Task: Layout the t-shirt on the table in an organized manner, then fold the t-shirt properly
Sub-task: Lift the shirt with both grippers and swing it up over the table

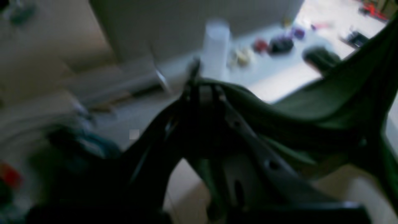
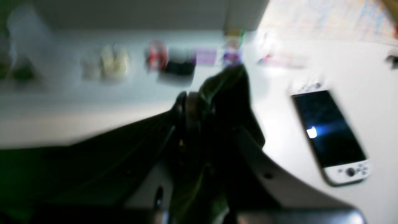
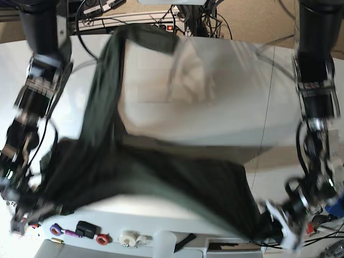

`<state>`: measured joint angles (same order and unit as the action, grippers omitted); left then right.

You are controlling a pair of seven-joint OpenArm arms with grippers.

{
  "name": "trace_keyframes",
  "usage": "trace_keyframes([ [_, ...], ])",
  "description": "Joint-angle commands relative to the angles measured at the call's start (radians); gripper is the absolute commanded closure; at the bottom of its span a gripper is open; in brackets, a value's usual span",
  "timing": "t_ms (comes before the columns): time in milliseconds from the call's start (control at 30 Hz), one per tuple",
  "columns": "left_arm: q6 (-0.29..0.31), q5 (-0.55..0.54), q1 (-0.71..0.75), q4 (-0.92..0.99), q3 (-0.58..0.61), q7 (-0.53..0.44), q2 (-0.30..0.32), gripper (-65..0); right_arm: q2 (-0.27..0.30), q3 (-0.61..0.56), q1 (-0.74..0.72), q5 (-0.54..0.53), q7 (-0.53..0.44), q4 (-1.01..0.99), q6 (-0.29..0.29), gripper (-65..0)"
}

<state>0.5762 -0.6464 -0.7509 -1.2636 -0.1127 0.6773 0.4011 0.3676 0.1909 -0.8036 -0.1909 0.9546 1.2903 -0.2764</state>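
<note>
Base view is motion-blurred: the tabletop point(image 3: 226, 107) lies under the shirt point(image 3: 161, 177), which hangs stretched in the air between both arms, its far corners lost in blur. The left pincer point(image 1: 205, 90) and right pincer point(image 2: 194, 104) are each clamped on a bunch of cloth.

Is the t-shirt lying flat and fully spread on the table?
No: the t-shirt hangs stretched between the right gripper and left gripper.

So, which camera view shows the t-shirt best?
The base view: the t-shirt hangs stretched between both claws above the table. The wrist views show only blurred dark green fabric at each claw.
</note>
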Motion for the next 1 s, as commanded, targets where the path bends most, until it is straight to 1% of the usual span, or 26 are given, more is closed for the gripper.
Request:
trace_keyframes([
  [0,-0.001,-0.032,-0.094,-0.019,-0.008,-0.05,0.024,0.0,0.023,0.019,-0.095,-0.011,-0.03,0.017,0.005,0.0],
  [67,0.013,-0.077,-0.181,-0.029,-0.009,-0.03,0.043,0.0,0.034,0.068,-0.174,-0.053,0.002,0.024,-0.003,0.0],
  [100,0.028,-0.106,-0.216,-0.04,-0.009,0.021,0.055,0.0,0.044,0.102,-0.192,-0.096,0.042,0.035,-0.024,0.0],
  [167,0.045,-0.193,-0.244,-0.051,-0.01,0.185,0.084,0.0,0.063,0.159,-0.178,-0.205,0.159,0.041,-0.086,0.0],
  [200,0.053,-0.248,-0.232,-0.049,-0.01,0.262,0.102,0.0,0.064,0.18,-0.144,-0.259,0.208,0.041,-0.115,0.0],
  [233,0.053,-0.3,-0.202,-0.046,-0.01,0.32,0.116,0.0,0.064,0.198,-0.094,-0.309,0.249,0.041,-0.139,0.0],
  [267,0.053,-0.34,-0.158,-0.045,-0.01,0.361,0.13,0.0,0.06,0.21,-0.034,-0.355,0.277,0.041,-0.156,0.0],
  [333,0.053,-0.389,-0.056,-0.045,-0.009,0.418,0.148,0.0,0.057,0.223,0.093,-0.422,0.3,0.041,-0.168,0.0],
  [400,0.053,-0.398,0.043,-0.045,-0.01,0.421,0.153,0.0,0.065,0.232,0.19,-0.463,0.323,0.042,-0.193,0.0],
  [467,0.079,-0.406,0.12,-0.045,-0.01,0.422,0.152,0.0,0.079,0.259,0.263,-0.525,0.353,0.053,-0.21,0.0],
  [600,0.08,-0.409,0.215,-0.045,-0.01,0.423,0.157,0.0,0.1,0.365,0.351,-0.659,0.401,0.098,-0.249,0.0],
  [733,0.102,-0.435,0.256,-0.046,-0.01,0.427,0.169,0.0,0.121,0.495,0.395,-0.731,0.422,0.149,-0.285,0.0],
  [833,0.103,-0.492,0.258,-0.046,-0.01,0.478,0.187,0.0,0.141,0.572,0.427,-0.775,0.442,0.188,-0.31,0.0],
  [900,0.107,-0.527,0.258,-0.046,-0.01,0.514,0.206,0.0,0.163,0.603,0.46,-0.803,0.442,0.206,-0.319,0.0],
  [967,0.106,-0.564,0.259,-0.046,-0.01,0.565,0.226,0.0,0.185,0.621,0.496,-0.807,0.442,0.212,-0.319,0.0],
])
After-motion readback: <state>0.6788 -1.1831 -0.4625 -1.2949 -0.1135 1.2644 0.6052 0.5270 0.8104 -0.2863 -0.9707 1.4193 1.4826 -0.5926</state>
